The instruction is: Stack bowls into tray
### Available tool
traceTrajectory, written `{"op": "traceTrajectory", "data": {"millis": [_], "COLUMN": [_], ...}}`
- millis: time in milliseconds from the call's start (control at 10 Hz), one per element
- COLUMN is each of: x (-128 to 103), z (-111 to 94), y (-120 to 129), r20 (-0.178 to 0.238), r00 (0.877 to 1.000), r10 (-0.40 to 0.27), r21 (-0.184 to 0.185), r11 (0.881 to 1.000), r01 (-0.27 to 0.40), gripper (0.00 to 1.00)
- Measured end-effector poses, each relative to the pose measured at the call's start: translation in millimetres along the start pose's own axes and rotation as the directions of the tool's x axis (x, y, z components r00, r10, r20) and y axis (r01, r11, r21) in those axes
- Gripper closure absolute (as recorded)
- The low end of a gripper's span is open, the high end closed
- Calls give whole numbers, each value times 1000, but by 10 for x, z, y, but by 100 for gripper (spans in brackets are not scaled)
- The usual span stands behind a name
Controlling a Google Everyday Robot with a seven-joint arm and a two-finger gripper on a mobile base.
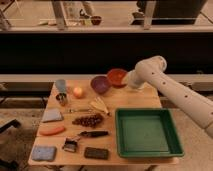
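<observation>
The red-orange bowl (117, 77) is hanging tilted above the far edge of the wooden table (140, 100), its rim caught by the gripper (128, 81), whose fingers are clamped together on it (the fingertips themselves are mostly hidden behind the bowl and the wrist). The purple bowl (100, 84) is sitting upright on the table just left of it, close enough that the two are nearly touching. The green tray (148, 132) is lying flat at the near right corner of the table, well apart from both bowls, and nothing is resting in it.

The white arm (172, 92) is reaching in from the right, crossing above the tray's far right corner.

Further left, a pale blue cup (60, 85) is standing behind a small metal cup (62, 98), with an orange-yellow fruit (77, 92) beside them. A banana (100, 105) is lying near the table's middle, a dark cluster of grapes (89, 120) in front of it. Along the left side are lying a grey-blue cloth (52, 115), a carrot (52, 130) and a blue sponge (43, 152); a small dark block (96, 153) is lying at the near edge.
</observation>
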Motion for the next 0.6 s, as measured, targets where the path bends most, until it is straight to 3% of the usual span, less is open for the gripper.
{"op": "traceTrajectory", "data": {"millis": [300, 600], "x": [93, -27], "z": [63, 93], "y": [-242, -476], "r20": [48, 39], "r00": [999, 999], "r10": [14, -23], "r21": [79, 103], "r11": [997, 994], "r01": [-18, 19], "gripper": [100, 100]}}
